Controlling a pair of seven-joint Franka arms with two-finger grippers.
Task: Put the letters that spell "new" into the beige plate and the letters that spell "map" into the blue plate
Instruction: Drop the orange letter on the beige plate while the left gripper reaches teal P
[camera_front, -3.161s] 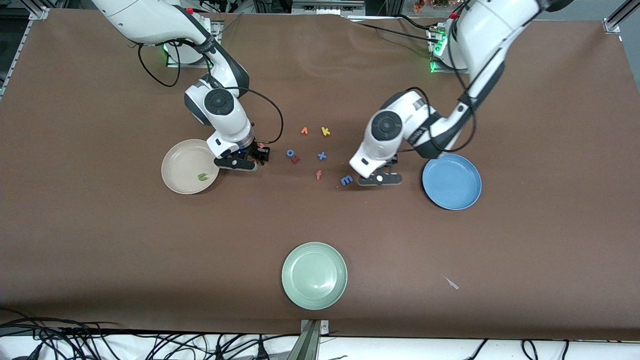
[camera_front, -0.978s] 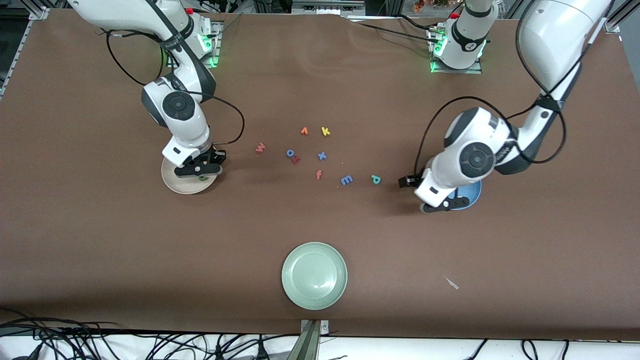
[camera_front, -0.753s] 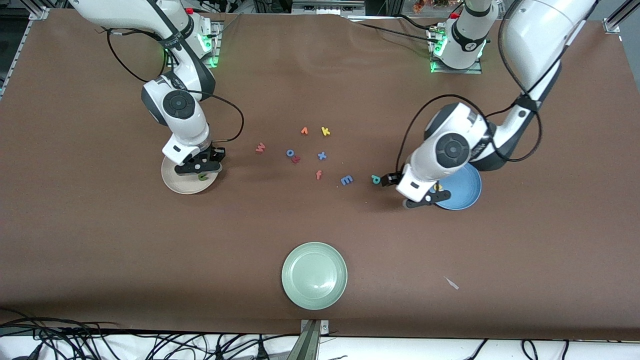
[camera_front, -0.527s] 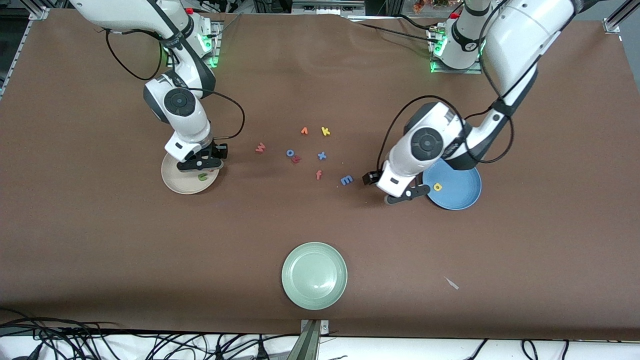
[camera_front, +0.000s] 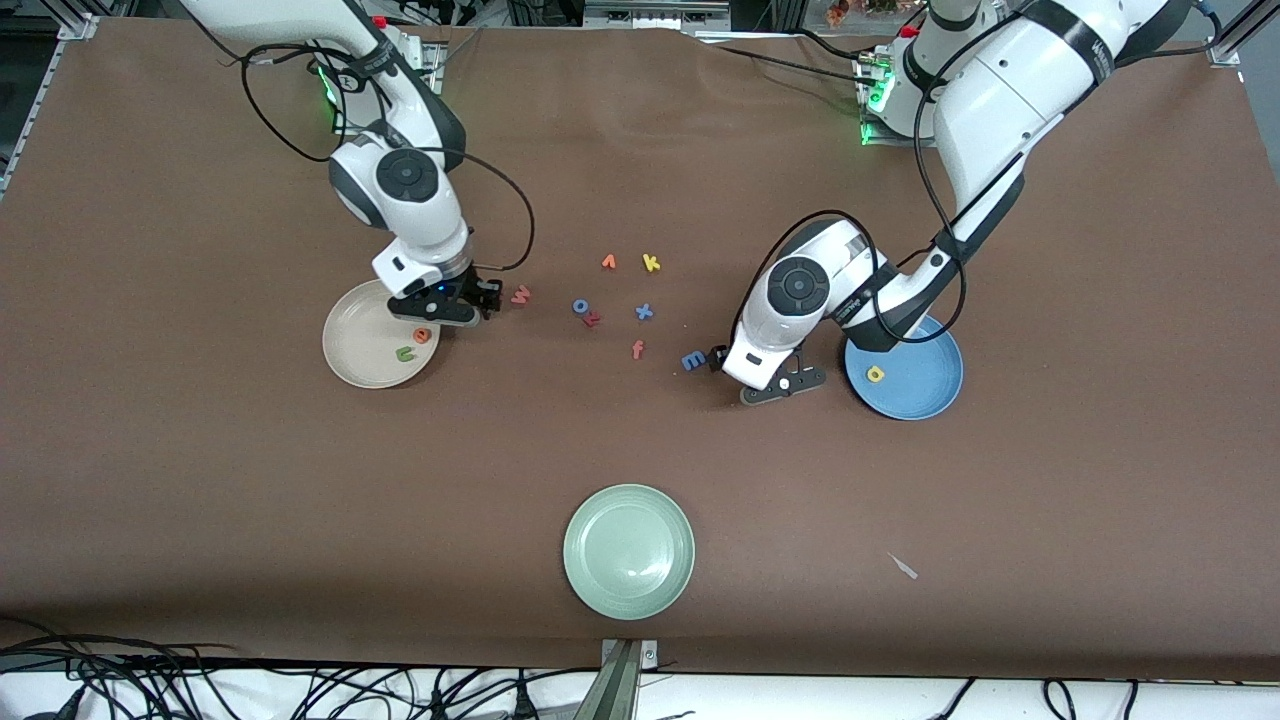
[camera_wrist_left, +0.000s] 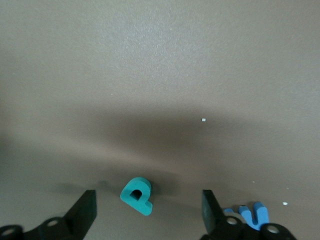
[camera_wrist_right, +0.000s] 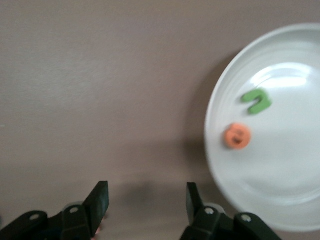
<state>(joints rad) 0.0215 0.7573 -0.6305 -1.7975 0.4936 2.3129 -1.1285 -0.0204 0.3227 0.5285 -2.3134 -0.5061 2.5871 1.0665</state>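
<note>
Left wrist view: teal p lies flat on the table between the spread, empty fingers of the left gripper. The right gripper, open and empty, hovers beside the beige plate.

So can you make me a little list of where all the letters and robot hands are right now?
beige plate: holds green n and orange e
blue plate: holds yellow a
pinkish-red w: on the table, beside the beige plate
blue m: on the table
teal p: on the table, under the left gripper
left gripper: open, over the teal p
right gripper: open, over the table between the beige plate and the w
</note>
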